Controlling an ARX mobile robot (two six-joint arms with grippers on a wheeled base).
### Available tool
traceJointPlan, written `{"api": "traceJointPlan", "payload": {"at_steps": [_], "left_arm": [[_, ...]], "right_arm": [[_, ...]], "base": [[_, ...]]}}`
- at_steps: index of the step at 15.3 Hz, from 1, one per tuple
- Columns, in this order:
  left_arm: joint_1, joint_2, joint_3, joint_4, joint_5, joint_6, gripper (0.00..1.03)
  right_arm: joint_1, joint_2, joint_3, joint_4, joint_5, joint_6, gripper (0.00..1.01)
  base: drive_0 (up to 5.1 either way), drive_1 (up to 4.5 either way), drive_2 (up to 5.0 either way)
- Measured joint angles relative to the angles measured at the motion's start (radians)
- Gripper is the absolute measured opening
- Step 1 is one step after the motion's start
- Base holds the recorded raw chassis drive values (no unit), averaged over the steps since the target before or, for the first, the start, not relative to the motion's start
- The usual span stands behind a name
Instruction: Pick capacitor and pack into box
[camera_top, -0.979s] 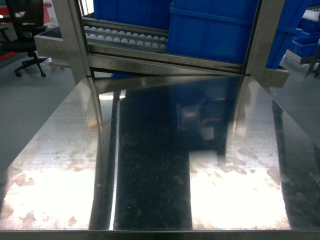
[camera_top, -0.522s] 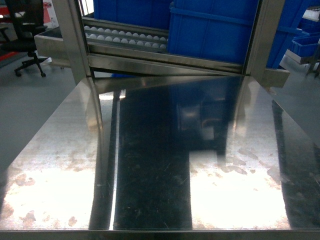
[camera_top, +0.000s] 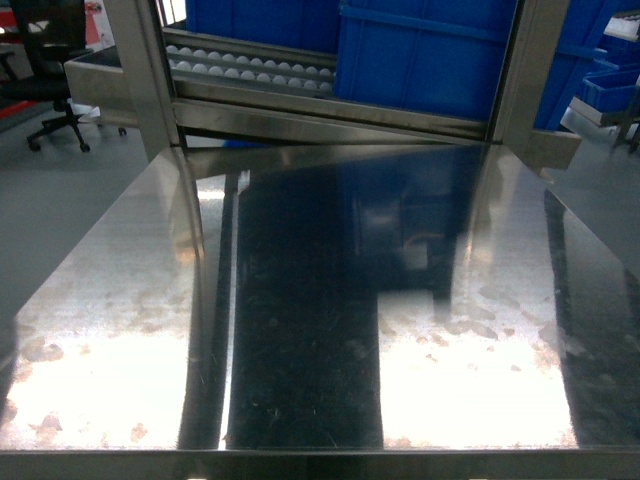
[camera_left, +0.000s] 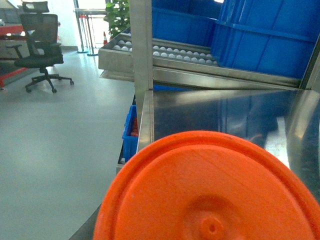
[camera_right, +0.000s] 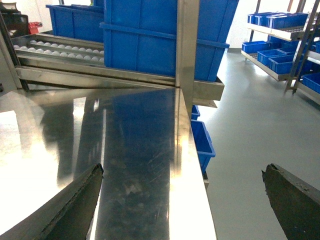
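Behind the surface's far left corner, a red panel (camera_top: 92, 10) carries pale marks too blurred to read; no other writing can be made out.

The surface (camera_top: 300, 300) is a polished steel top, scratched and blotched, with two bright glare patches near its front edge and dark reflections down its middle. Beyond its far edge stands a steel rack with upright posts (camera_top: 140, 70), a sloping roller track (camera_top: 250, 65) and large blue bins (camera_top: 430, 60). A black office chair (camera_top: 45, 70) stands on the grey floor (camera_right: 250, 125) well off the surface's far left corner, with a green plant (camera_left: 117, 15) beyond. Below the surface's right edge sits a small blue bin (camera_right: 202, 142); another with red contents (camera_left: 130, 135) sits below its left edge. Shelving with more blue bins (camera_right: 272, 20) stands well to the right of the surface.

An orange disc (camera_left: 210, 190) fills the lower part of the left wrist view, above the surface's left front. The left end effector hardly shows past it, so I cannot tell whether it is open, but it is most likely holding the disc. The right end effector (camera_right: 182, 170) hangs over the surface's right edge, its dark fingers (camera_right: 75, 200) spread wide with nothing between them.

The box shows in no view, so its place cannot be told.

Compared with half a second ago, the rack, the chair and the surface's edges all sit slightly higher in the head view.
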Motion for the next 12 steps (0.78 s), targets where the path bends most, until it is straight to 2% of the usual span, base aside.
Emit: {"api": "traceJointPlan", "payload": {"at_steps": [12], "left_arm": [[0.0,0.0,0.0,-0.005,0.0,0.014,0.43]], "right_arm": [[0.0,0.0,0.0,-0.002,-0.001,0.0,0.98]], "base": [[0.0,0.0,0.0]]}}
